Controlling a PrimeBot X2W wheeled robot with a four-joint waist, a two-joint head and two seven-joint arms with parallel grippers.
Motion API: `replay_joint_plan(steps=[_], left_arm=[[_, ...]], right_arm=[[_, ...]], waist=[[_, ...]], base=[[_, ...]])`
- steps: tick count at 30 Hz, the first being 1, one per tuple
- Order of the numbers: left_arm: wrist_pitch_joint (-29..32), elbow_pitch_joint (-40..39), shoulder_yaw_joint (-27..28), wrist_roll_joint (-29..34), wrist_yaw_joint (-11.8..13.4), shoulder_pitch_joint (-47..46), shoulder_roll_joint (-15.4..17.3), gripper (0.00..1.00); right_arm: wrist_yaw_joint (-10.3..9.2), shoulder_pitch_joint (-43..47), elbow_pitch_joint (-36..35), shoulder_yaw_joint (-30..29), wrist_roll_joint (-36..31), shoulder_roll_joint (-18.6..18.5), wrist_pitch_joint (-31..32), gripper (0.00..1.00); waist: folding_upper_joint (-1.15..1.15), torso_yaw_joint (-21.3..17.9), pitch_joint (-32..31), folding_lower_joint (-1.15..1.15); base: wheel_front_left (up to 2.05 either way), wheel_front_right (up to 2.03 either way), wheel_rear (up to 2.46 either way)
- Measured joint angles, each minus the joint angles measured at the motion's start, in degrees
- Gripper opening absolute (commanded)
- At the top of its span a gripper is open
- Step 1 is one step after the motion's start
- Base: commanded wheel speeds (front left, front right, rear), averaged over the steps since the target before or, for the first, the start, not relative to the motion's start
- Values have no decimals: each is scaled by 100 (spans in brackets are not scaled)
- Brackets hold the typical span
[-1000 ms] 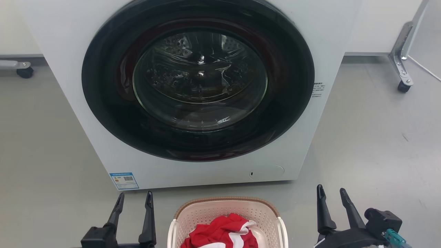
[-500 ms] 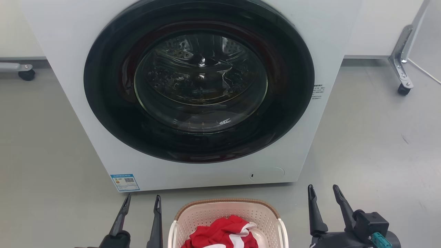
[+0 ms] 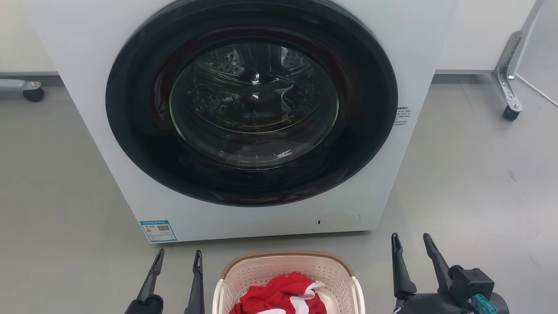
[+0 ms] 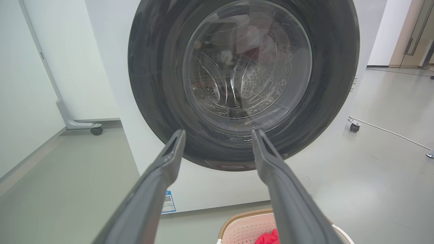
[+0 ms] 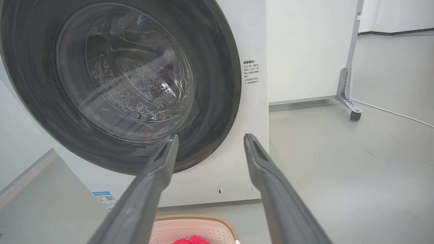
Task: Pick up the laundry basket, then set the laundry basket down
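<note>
Head view first: where does the laundry basket [image 3: 270, 272] stand against the fingers?

It stands on the grey floor [image 3: 471, 183], between the two grippers. It is just beside the inner finger of the left gripper [image 3: 180, 252], with a narrow strip of floor between them. It is a little farther from the inner finger of the right gripper [image 3: 410, 236]. Neither gripper touches it.

What lies in it?

A red and white cloth [image 3: 279, 294], crumpled, below the brown rim.

How do the fingers stand?

Both pairs point toward the washing machine [image 3: 244, 218]. The left fingers are parted and have nothing between them. The right fingers are parted also, and they hold nothing.

Do the wrist views agree?

Yes. In the left wrist view the left gripper [image 4: 218, 132] is spread wide, and the basket [image 4: 244, 232] shows low in the view, partly under the right-hand finger, with a bit of red cloth [image 4: 268, 237]. In the right wrist view the right gripper [image 5: 211, 136] is spread the same way, and the basket [image 5: 203, 218] shows low between the two fingers, nearer to the left-hand one.

What is beyond the fingertips?

The white machine, with its round dark door [image 3: 130, 131] and glass in the middle. A small blue sticker [image 3: 158, 230] sits low on the front, just beyond the left fingertips.
</note>
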Motion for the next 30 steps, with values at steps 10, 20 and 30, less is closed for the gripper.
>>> replay_joint_plan(steps=[10, 20, 30], left_arm=[[0, -4, 21, 1, -4, 0, -10, 100], [0, -26, 40, 2, -7, 1, -31, 100], [0, -68, 73, 10, -7, 29, -43, 100]], right_arm=[[0, 1, -32, 1, -4, 0, 0, 100], [0, 1, -52, 19, -3, 0, 0, 100], [-1, 35, -118, 23, -2, 0, 0, 100]], waist=[[0, 11, 11, 0], [0, 23, 31, 0], [0, 32, 111, 0]], base=[[0, 0, 0], [0, 0, 0], [0, 0, 0]])
